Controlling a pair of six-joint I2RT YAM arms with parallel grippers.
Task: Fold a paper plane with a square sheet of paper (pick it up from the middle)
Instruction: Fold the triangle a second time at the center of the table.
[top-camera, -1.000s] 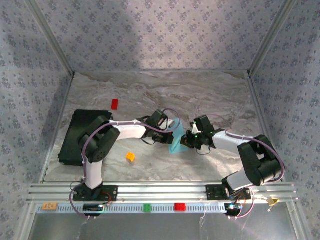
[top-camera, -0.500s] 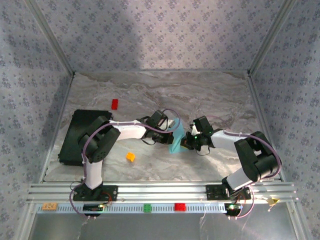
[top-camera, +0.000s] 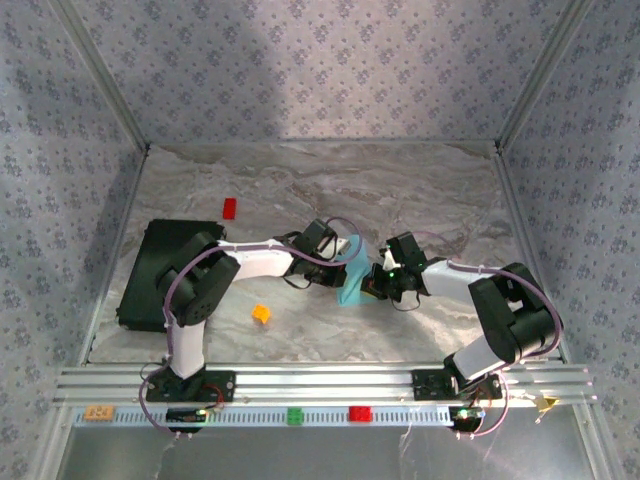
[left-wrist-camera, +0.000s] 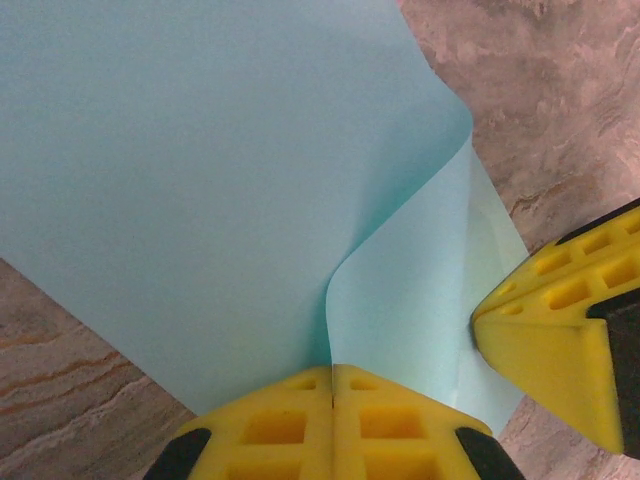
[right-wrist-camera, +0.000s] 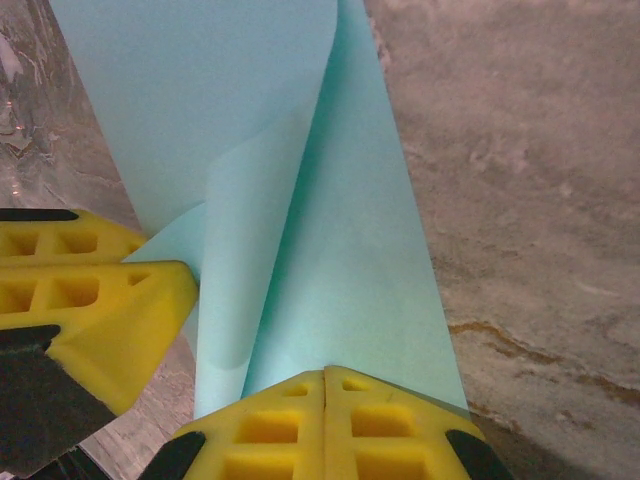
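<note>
The light-blue sheet of paper lies mid-table, curled over itself between both grippers. In the left wrist view the sheet has one flap curving up, and its edge runs straight into the seam of my left gripper, which is shut on it. The right gripper's yellow finger touches the sheet's right edge. In the right wrist view the sheet forms a long folded strip, and my right gripper is shut on its near end. The left gripper's fingers sit at the left.
A black slab lies at the left. A red block sits behind it and an orange block in front of the left arm. Green and red blocks rest on the front rail. Patterned walls enclose the table.
The right arm's elbow has swung slightly left and its gripper has closed the last bit. The left arm and the paper have barely moved.
</note>
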